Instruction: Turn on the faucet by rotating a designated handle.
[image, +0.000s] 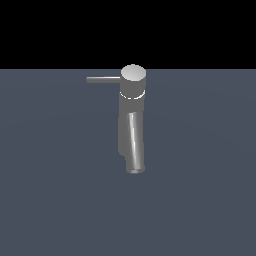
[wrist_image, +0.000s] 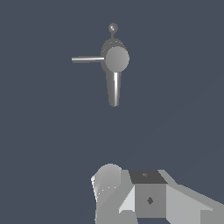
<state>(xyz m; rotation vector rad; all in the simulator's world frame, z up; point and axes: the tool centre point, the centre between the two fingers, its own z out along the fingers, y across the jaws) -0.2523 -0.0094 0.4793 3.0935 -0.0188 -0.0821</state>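
The faucet (image: 132, 107) stands upright on the dark floor, a grey cylinder with a flat round cap (image: 133, 73) and a thin bright ring under it. Its tubular spout (image: 134, 147) slopes down toward the camera. The handle (image: 103, 79), a thin grey rod, sticks out from the cap toward the exterior view's left. The wrist view looks down on the faucet (wrist_image: 116, 59), the handle (wrist_image: 87, 59) and the spout (wrist_image: 114, 89). Pale blocky parts of my gripper (wrist_image: 144, 194) show at that picture's edge, well apart from the faucet. Its fingers are not clearly seen. The gripper is absent from the exterior view.
A flat blue-grey floor (image: 200, 175) surrounds the faucet. A small grey ball on a thin stem (wrist_image: 113, 28) shows behind the faucet body in the wrist view.
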